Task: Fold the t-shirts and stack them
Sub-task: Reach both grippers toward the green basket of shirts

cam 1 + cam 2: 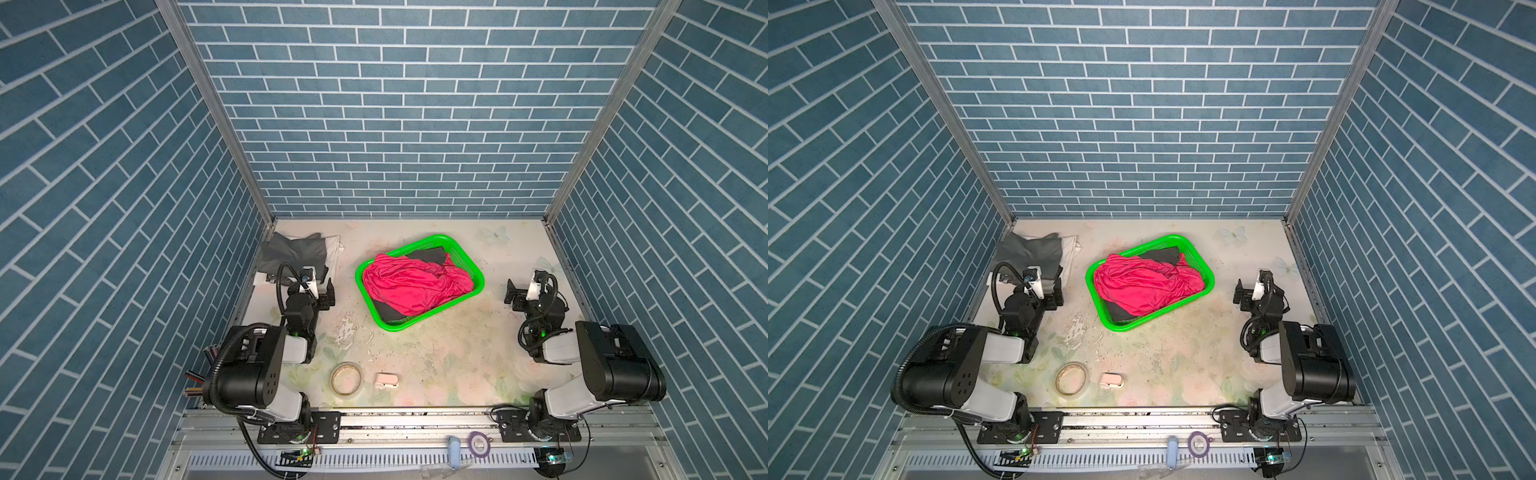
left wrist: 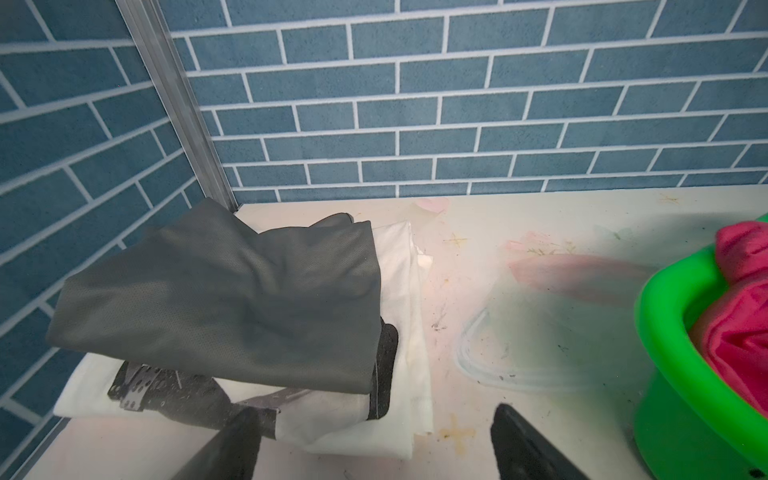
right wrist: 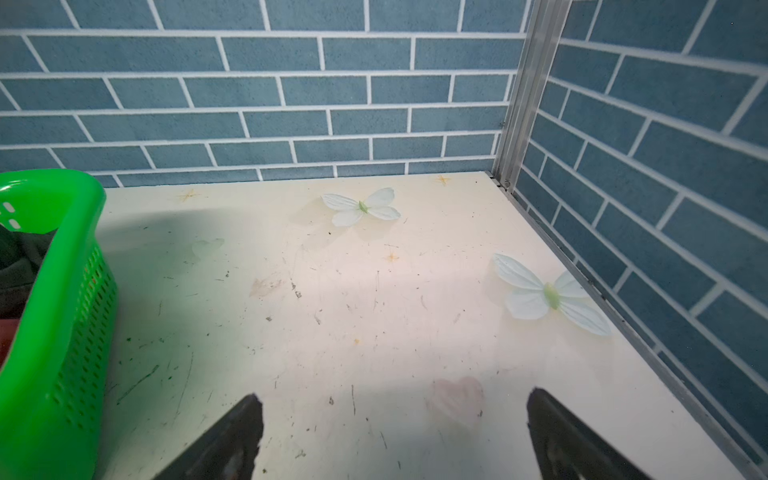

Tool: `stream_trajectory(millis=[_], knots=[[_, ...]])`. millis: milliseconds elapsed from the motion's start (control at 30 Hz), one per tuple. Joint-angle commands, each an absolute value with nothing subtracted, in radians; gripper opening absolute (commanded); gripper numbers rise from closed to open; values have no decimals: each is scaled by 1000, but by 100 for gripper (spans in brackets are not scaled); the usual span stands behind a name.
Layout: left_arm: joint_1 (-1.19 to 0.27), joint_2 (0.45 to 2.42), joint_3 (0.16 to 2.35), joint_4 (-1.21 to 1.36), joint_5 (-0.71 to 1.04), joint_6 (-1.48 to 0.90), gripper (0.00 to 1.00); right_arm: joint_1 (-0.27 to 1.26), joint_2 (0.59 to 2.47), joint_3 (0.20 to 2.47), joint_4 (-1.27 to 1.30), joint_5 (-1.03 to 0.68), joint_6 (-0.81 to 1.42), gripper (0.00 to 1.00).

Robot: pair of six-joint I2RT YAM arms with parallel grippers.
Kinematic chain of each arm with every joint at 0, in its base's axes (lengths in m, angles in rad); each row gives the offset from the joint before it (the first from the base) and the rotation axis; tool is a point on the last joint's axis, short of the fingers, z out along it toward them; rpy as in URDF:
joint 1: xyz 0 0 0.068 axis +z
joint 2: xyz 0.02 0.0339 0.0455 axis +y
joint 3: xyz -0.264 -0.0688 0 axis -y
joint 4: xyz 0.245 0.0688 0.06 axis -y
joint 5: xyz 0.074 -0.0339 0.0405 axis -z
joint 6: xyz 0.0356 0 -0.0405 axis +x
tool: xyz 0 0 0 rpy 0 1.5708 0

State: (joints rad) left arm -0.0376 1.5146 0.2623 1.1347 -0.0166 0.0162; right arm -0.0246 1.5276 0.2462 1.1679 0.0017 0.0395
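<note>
Just beyond left gripper, folded t-shirts

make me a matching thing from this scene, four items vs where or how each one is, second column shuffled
1 pink t-shirt
2 dark grey t-shirt
3 tape roll
4 right gripper

a folded, on top of the white t-shirt
b open, above bare table
c crumpled in the green basket
d lying flat near the table's front edge

Pairs: 1-c, 2-a, 3-d, 4-b
</note>
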Motion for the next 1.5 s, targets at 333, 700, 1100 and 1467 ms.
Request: stream_trajectory(millis=[333,700,1100,1467], knots=[[-40,1515,276,1140,-12,26,88,-27,1531,247,1200,-9,25,99],[-44,1515,275,1143,-20,28,88,-28,1531,248,1200,-10,23,99],[-82,1311,287,935,-303,-62,88,-5,1435,217,1185,166,57,99],[-212,1022,320,709,-219,-718,88,84,1025,587,100,169,747,99]])
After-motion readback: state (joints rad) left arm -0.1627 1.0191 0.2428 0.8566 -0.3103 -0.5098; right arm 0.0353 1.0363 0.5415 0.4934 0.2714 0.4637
